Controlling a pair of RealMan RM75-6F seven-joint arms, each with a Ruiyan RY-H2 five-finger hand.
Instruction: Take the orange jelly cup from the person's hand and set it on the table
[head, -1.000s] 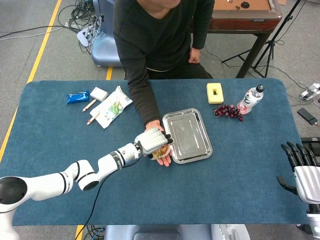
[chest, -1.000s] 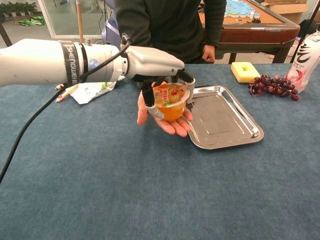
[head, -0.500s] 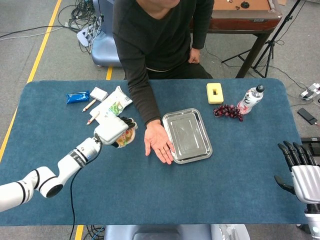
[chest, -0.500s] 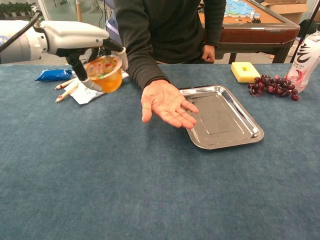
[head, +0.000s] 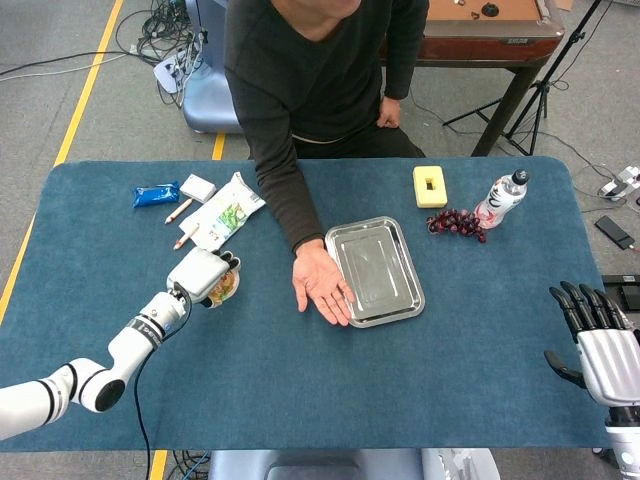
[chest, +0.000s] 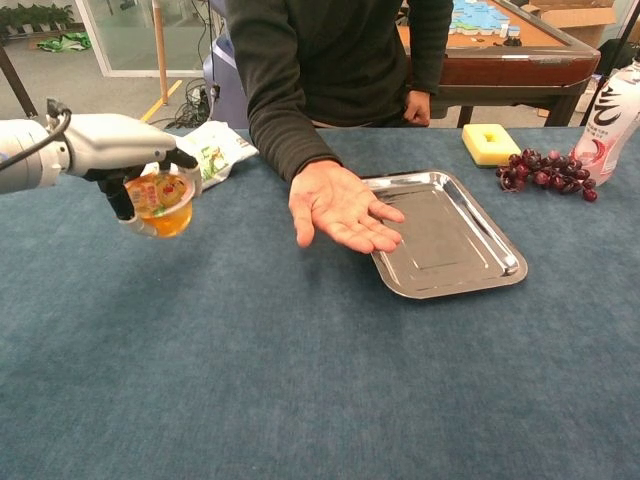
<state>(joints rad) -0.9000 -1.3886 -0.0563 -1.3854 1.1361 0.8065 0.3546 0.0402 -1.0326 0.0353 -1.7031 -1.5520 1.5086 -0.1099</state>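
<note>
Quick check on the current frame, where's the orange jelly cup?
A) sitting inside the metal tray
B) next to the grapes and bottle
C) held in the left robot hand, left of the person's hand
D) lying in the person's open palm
C: the left robot hand grips the jelly cup from above, well left of the person's hand, whose palm is bare; the metal tray holds nothing.
</note>
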